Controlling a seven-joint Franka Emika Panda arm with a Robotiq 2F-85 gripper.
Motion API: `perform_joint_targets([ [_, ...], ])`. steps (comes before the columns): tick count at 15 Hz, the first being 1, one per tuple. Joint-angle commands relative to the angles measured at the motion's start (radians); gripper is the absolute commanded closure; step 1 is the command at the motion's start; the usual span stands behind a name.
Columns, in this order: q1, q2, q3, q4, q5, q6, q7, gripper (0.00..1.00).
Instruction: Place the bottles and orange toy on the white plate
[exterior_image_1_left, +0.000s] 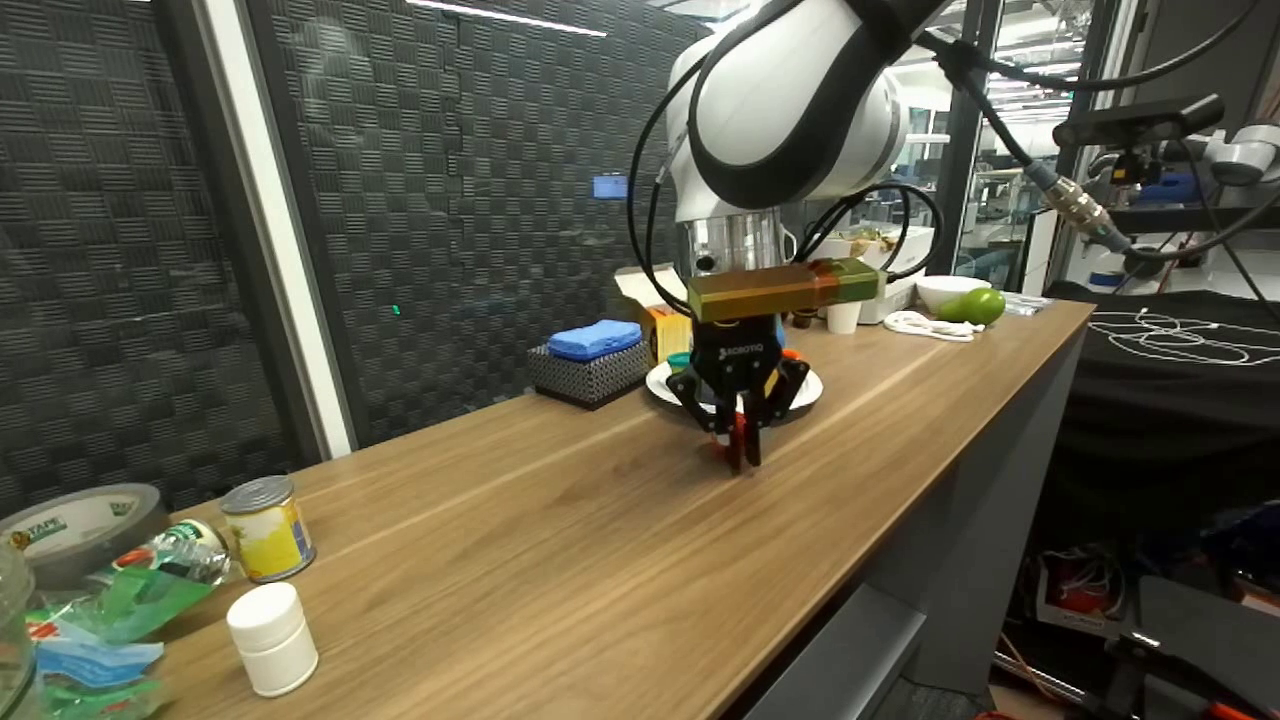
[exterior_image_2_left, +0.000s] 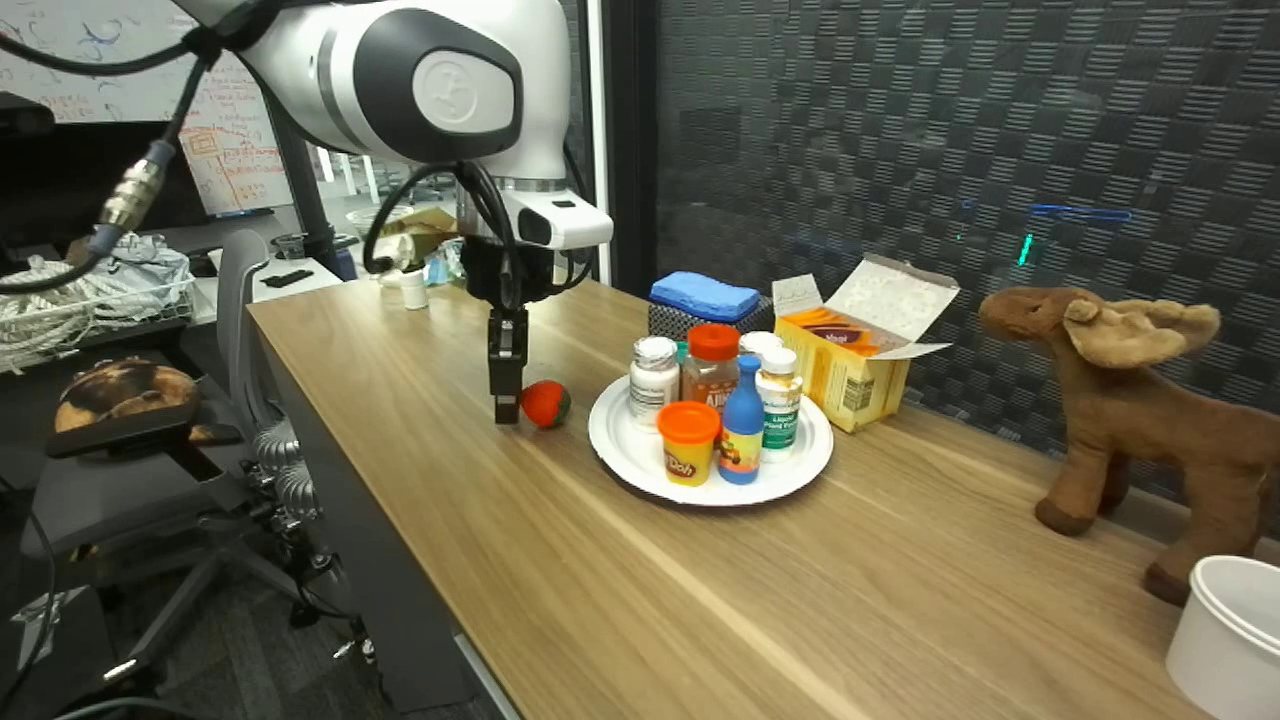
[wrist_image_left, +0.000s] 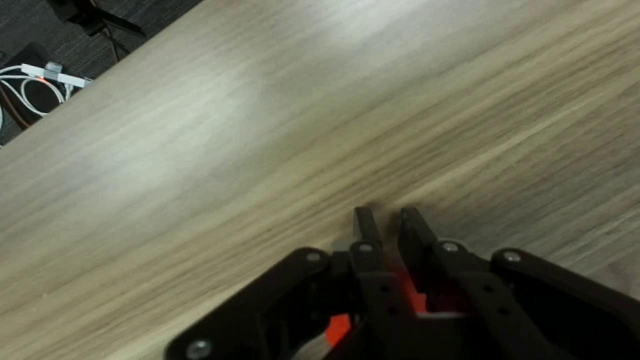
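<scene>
Two fingers (exterior_image_2_left: 507, 365), beside orange toy (exterior_image_2_left: 546, 404) (strawberry-shaped), near white plate (exterior_image_2_left: 628, 457)

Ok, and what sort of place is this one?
Most likely a robotics lab or tech office: a cabled robot arm is at work, and an exterior view shows a whiteboard with handwriting and an office chair.

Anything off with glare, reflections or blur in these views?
Wrist view: pale glare on the tabletop, the gripper slightly soft, dark shadow near its tips; in an exterior view: a light strip, apparently reflected, on the dark wall; in an exterior view: a blue streak and green glint, likely reflections.
</scene>
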Motion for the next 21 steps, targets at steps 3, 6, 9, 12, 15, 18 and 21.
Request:
perform_joint_targets([
  [3,0.009,-0.027,-0.002,-0.002,-0.012,0.011,-0.006,1.0],
  [6,0.012,-0.022,-0.002,0.0,-0.029,-0.002,-0.01,0.67],
  [9,0.015,-0.021,-0.007,0.001,-0.057,0.006,0.003,0.44],
  [12,0.018,-0.02,-0.011,0.004,-0.103,0.016,0.017,0.22],
  [15,0.017,-0.006,-0.015,0.018,-0.136,0.031,0.024,0.01],
  [18,0.013,0.012,-0.023,0.045,-0.157,0.037,0.026,0.0],
  [21,0.01,0.033,-0.03,0.074,-0.159,0.039,0.017,0.0],
])
